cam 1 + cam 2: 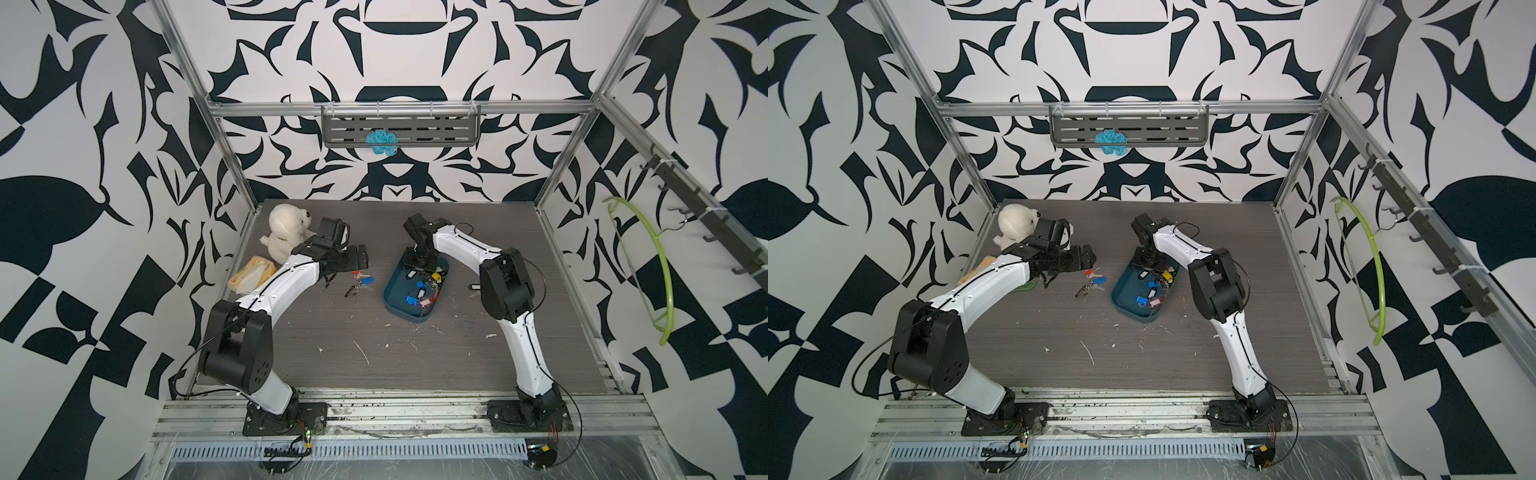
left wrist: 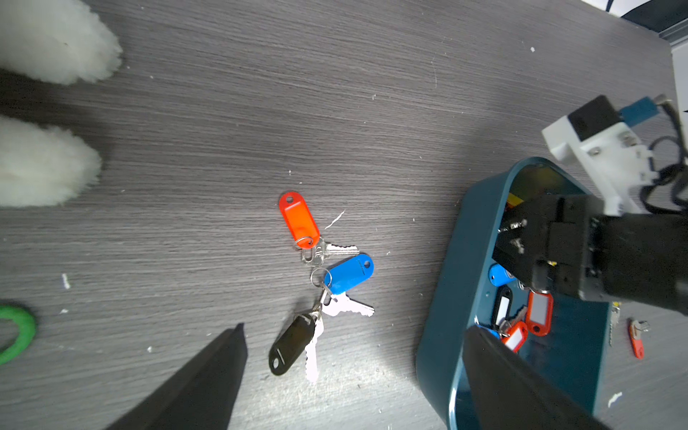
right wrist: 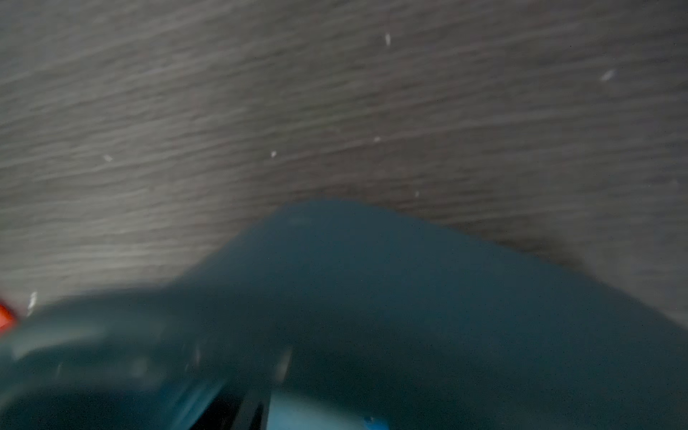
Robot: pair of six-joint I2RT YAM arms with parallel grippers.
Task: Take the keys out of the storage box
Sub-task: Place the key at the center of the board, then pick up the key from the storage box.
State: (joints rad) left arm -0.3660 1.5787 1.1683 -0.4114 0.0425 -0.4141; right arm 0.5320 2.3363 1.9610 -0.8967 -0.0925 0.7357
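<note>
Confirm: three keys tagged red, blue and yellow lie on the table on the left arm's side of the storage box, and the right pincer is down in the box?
Wrong on one colour: the third tag is black, not yellow. The left wrist view shows the red-tagged key, blue-tagged key and black-tagged key on the table beside the storage box, right pincer down inside it.

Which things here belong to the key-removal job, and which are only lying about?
Job: storage box; keys inside it; keys already out on the table.
Lying about: white plush toy; yellow tissue packet; green keychain; blue yarn on the shelf; green hanger.
</note>
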